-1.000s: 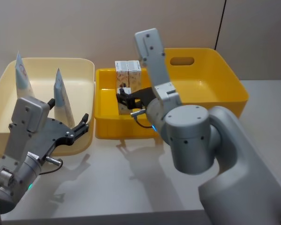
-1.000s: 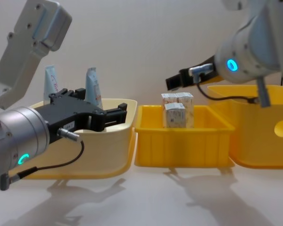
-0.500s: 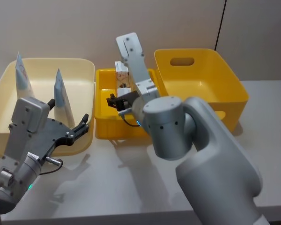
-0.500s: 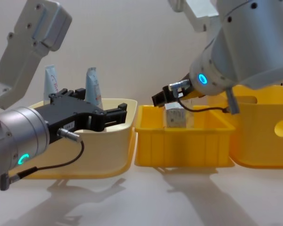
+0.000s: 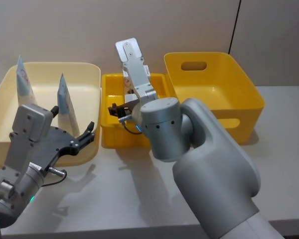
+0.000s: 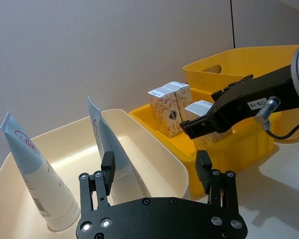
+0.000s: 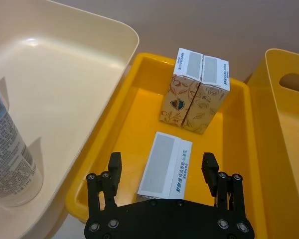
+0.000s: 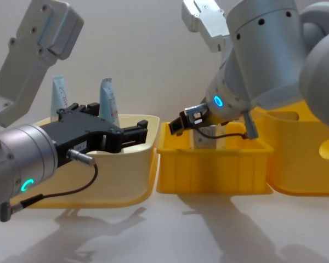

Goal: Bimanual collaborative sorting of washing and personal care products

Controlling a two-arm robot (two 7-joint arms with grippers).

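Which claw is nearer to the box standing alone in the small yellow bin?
Right. The right claw hangs open above the lone box; the left claw is by the cream bin.

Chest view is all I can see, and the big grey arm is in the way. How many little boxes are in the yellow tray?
Observer: Three: a pair standing side by side at the far end, and one nearer box.
Operator: Is the claw holding it?
Observer: No. The right gripper is open, a finger on each side of it, with gaps between.
Operator: And the other claw?
Observer: The left gripper is open, facing two tubes standing on the cream bin's floor.
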